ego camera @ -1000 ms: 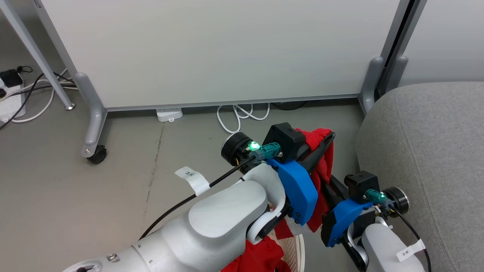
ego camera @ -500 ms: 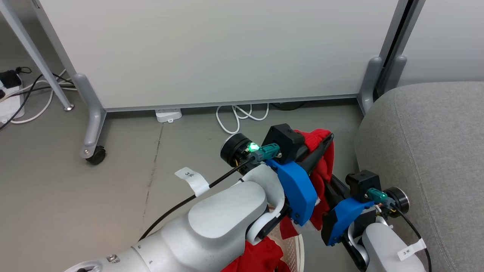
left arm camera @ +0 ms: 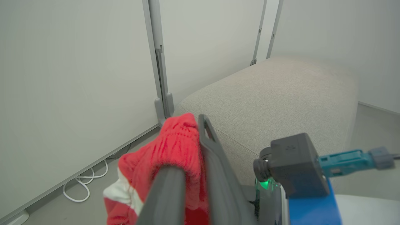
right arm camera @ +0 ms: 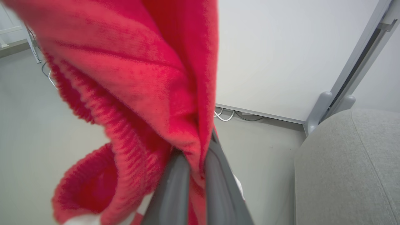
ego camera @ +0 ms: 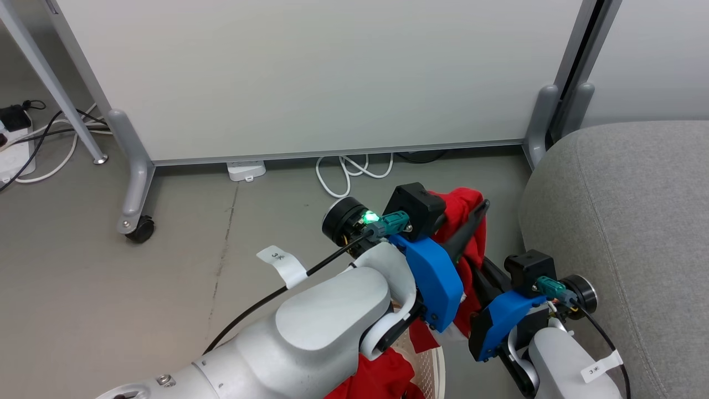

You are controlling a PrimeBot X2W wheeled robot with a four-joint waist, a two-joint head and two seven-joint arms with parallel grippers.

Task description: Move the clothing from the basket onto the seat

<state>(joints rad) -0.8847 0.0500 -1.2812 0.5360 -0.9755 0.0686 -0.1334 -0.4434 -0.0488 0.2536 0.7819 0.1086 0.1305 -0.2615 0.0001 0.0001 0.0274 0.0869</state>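
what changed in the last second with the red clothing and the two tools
The left tool and right tool have kept the clothing at the same height above the basket. The right tool stays shut on the fabric while the left tool has begun to open, and the clothing has not yet reached the seat. Everything else only shifts slightly with the camera.

One basket [ego camera: 437,367], one seat [ego camera: 626,221], two arms [ego camera: 327,321]

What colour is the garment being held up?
The garment is bright red with a white stripe, best seen in the left wrist view.
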